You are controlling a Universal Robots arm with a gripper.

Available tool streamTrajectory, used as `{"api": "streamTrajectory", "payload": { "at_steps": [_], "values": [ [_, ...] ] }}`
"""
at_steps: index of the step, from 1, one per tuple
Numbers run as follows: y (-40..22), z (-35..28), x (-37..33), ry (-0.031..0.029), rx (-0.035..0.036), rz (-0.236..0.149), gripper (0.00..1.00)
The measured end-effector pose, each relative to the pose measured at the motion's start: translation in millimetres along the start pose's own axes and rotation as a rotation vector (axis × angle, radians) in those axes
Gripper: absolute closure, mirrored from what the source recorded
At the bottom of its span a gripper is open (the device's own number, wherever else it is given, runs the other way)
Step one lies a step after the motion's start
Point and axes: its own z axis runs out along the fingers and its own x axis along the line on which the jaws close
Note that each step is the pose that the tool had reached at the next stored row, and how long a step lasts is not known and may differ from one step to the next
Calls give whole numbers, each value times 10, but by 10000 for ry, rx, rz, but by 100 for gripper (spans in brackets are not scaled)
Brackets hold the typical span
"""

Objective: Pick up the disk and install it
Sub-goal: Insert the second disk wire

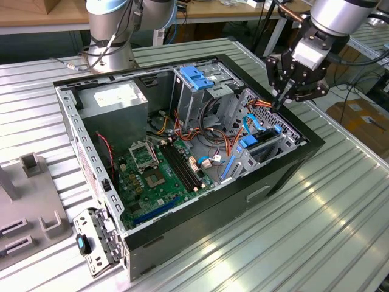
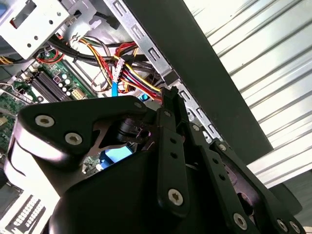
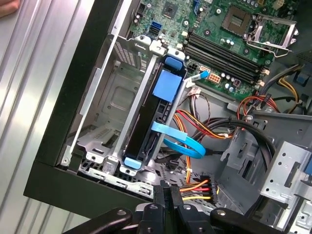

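You see the ribbed metal desk [image 1: 340, 201] carrying the open black computer case [image 1: 285, 167], which lies on its side with its interior facing up. Inside it, the green motherboard [image 1: 158, 176] covers the floor of the case toward the exterior view's left, and a grey drive cage [image 1: 194, 91] with a blue latch on top stands toward the back. The disk [image 3: 153, 114] is already seated on edge in the metal bay [image 3: 112, 102] just inside the case wall, its blue carrier frame showing at both ends; in the exterior view it sits at the case's right corner [image 1: 258, 146]. A pale blue data cable [image 3: 180, 141] crosses the disk and loops off beside it, near a bundle of red, yellow and orange wires [image 3: 195, 185]. Your tool [image 1: 281, 100] hangs above the case rim next to that bay, its fingers [image 3: 165, 195] closed on the edge of the case wall, apart from the disk.
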Motion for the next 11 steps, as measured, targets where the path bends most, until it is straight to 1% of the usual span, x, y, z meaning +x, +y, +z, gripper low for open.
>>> {"api": "streamTrajectory", "payload": {
  "at_steps": [2,3,4,6,7,11],
  "values": [
    [2,4,-1,9,6,124,84],
    [3,6,-2,21,12,267,84],
    [4,10,-1,36,21,491,84],
    [4,13,-1,54,32,742,84],
    [4,15,-1,67,40,927,84],
    [5,23,-1,100,61,1393,84]
  ]
}}
